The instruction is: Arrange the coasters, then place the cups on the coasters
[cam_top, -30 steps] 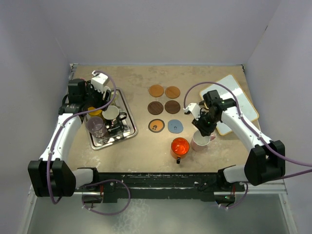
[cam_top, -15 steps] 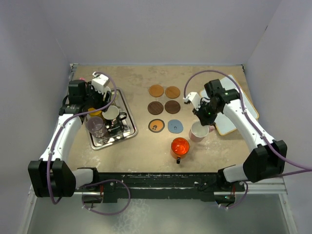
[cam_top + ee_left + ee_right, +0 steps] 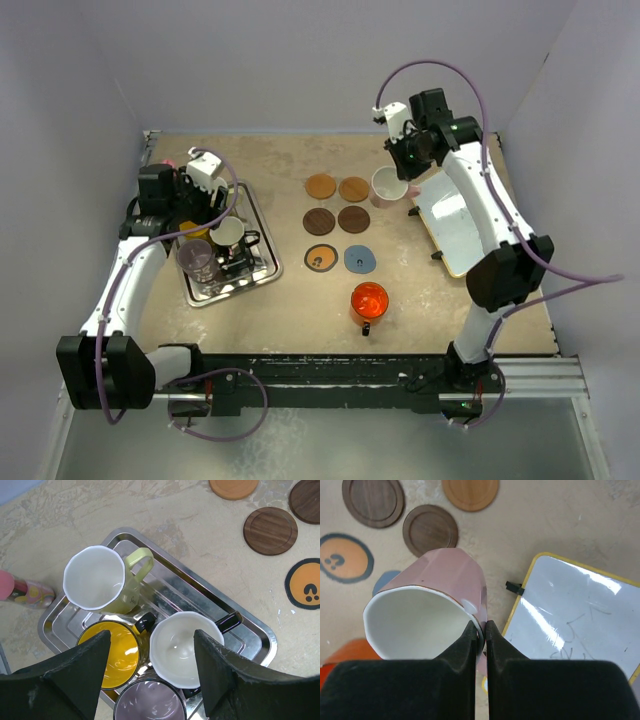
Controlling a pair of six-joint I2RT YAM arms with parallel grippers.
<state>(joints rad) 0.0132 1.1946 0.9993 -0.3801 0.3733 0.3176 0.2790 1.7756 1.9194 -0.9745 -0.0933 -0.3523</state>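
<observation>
From above, the right gripper is at the table's 1 o'clock, pinched shut on the rim of the pink mug, which hangs tilted just at 3 o'clock of the far row of coasters. All six discs lie in two columns mid-table. The red-orange mug stands at their 6 o'clock, on bare table. The whiteboard lies at 3 o'clock. Over at 9 o'clock the left gripper hovers above the tray. Left wrist view now: the jaws stand wide apart with nothing between them, over four mugs packed in the tray. The cream-green mug is at 11 o'clock, the yellow mug at 7, the black-handled white mug at 5, and the purple glass mug at 6. A bottle lies off the tray at 9. Right wrist view: both fingers clamp the pink mug's lip, its mouth tipped toward the camera, with the coasters at 11 o'clock and the whiteboard at 3.
</observation>
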